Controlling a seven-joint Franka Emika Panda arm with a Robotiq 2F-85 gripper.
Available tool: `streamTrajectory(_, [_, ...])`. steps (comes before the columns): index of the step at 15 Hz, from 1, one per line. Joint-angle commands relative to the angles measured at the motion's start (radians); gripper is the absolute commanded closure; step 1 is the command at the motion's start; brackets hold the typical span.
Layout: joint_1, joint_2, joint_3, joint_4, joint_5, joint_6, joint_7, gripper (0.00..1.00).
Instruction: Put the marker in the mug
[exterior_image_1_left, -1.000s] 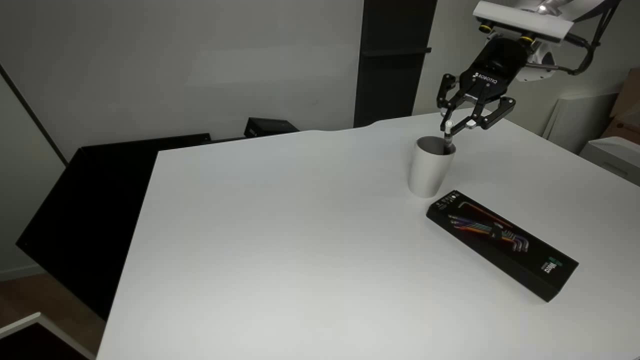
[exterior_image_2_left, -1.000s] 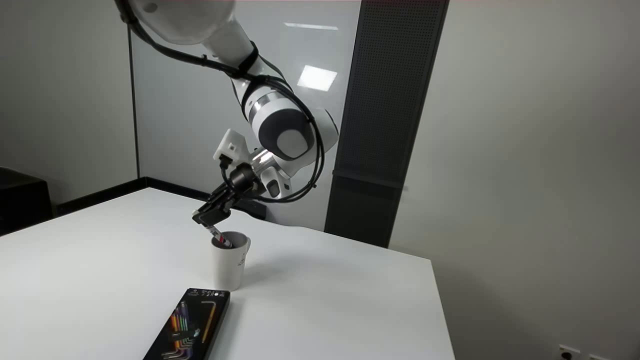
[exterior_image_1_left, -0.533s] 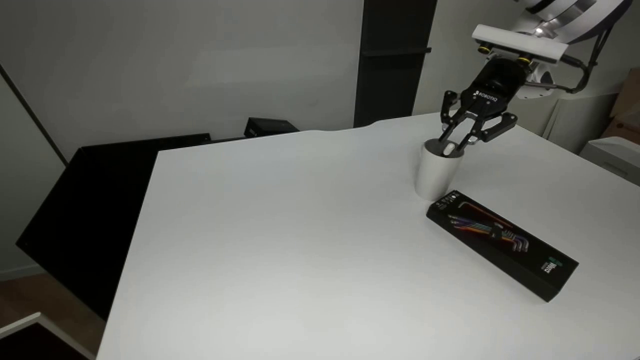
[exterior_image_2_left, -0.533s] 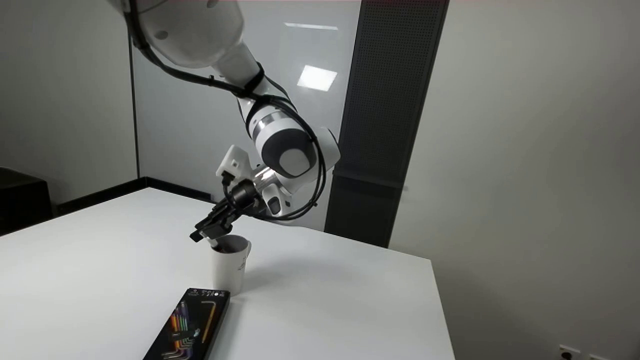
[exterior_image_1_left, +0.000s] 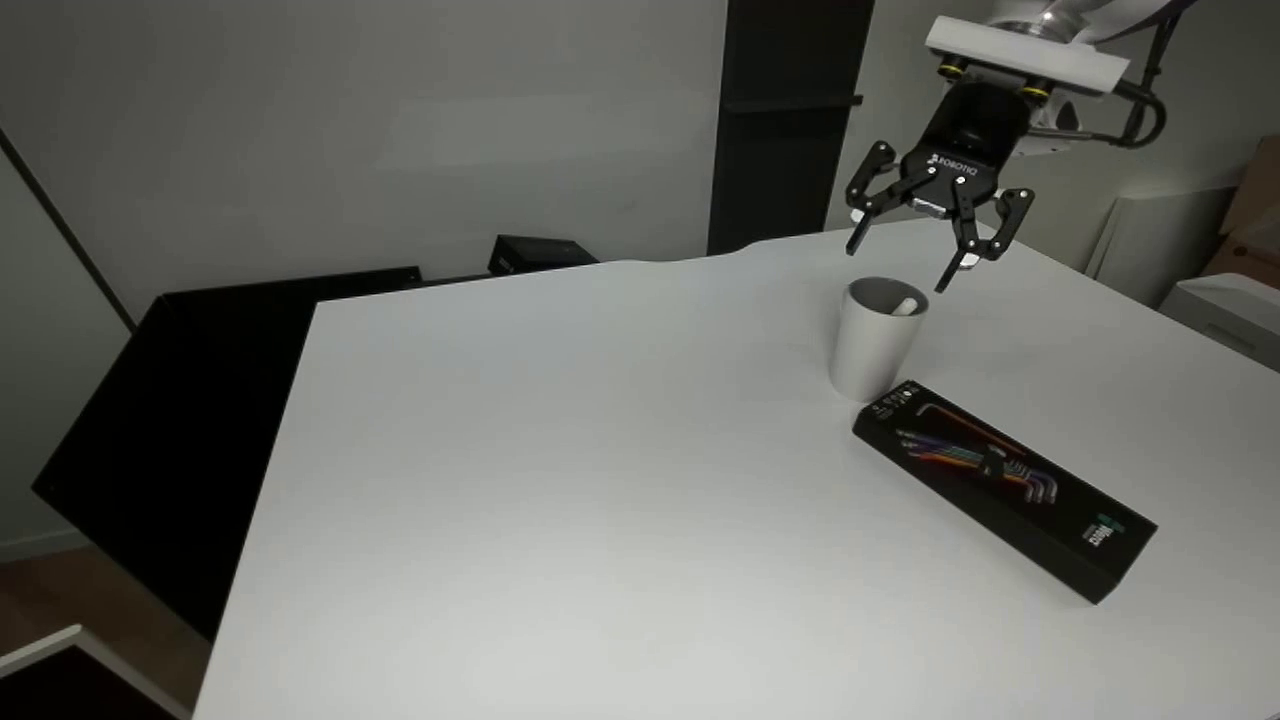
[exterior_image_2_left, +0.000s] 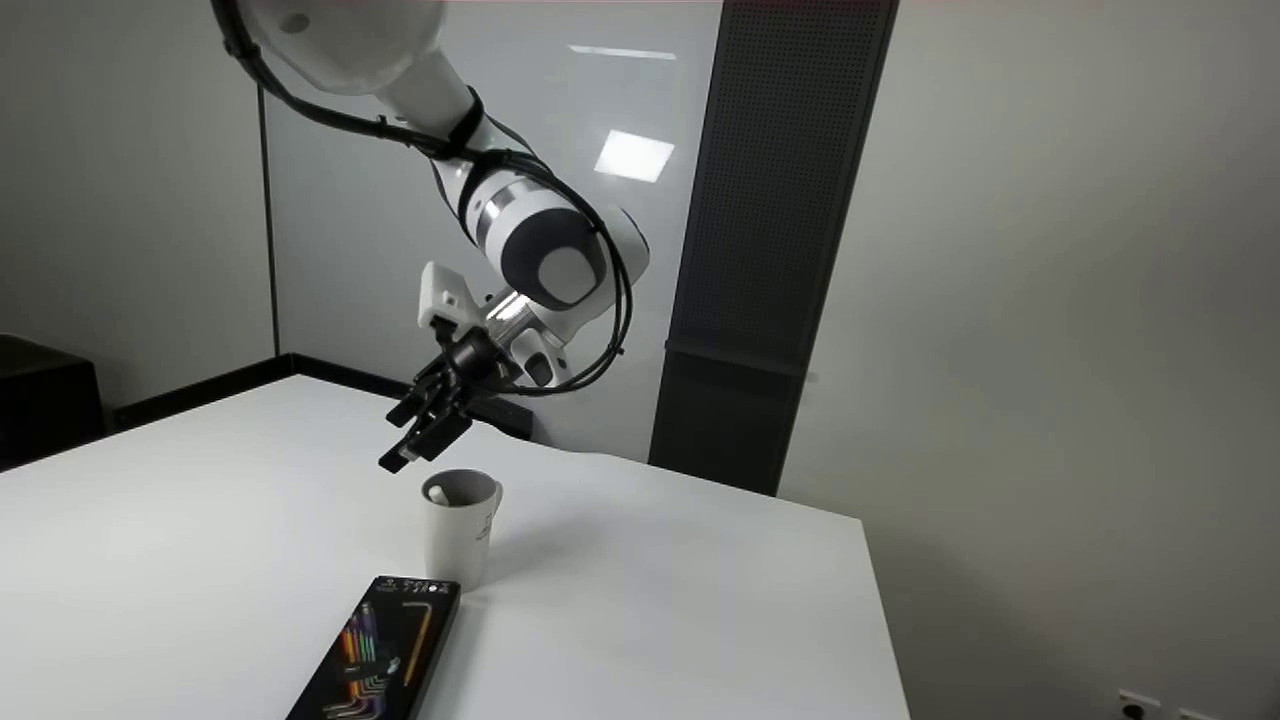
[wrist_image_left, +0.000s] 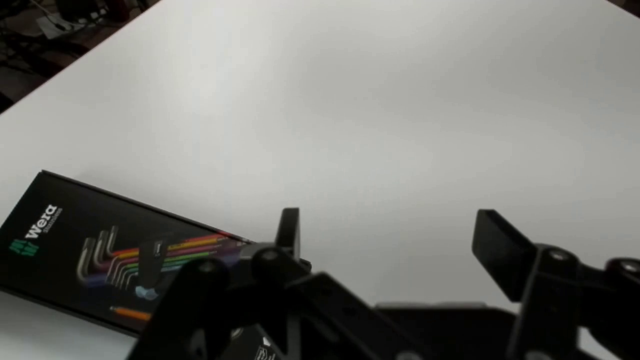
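Note:
The white mug (exterior_image_1_left: 868, 350) stands upright on the table in both exterior views. Inside it leans the marker (exterior_image_1_left: 906, 306); only its white end shows at the rim, and the cup wall hides the rest. Just above the mug, apart from it, my gripper (exterior_image_1_left: 897, 268) hangs tilted with its fingers spread wide. An exterior view has the gripper (exterior_image_2_left: 394, 438) up and to one side of the mug's mouth (exterior_image_2_left: 456, 540). In the wrist view nothing is between the fingers of the gripper (wrist_image_left: 387, 225); mug and marker are out of that view.
A flat black box (exterior_image_1_left: 1000, 490) with coloured hex keys printed on it lies close beside the mug's base. It reaches under the left finger in the wrist view. The white table (exterior_image_1_left: 600, 450) ends at a back edge near a dark wall panel (exterior_image_1_left: 790, 110).
A second ago the gripper was shut on the marker at the mug's mouth. It lowered, let go and rose, fingers apart. The marker sank deeper, and the mug shifted slightly toward the box.

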Motion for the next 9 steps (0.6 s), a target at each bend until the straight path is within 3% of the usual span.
streamTrajectory(1, [0.053,-0.079,-0.003,-0.033,-0.133,0.044,-0.053,0.0])
streamTrajectory(5, [0.108,-0.135,-0.007,-0.061,-0.312,0.144,-0.071,0.0])
streamTrajectory(8, [0.144,-0.181,-0.013,-0.126,-0.439,0.291,-0.069,0.0])
streamTrajectory(9, [0.109,-0.124,0.014,-0.05,-0.392,0.218,-0.053,0.0])
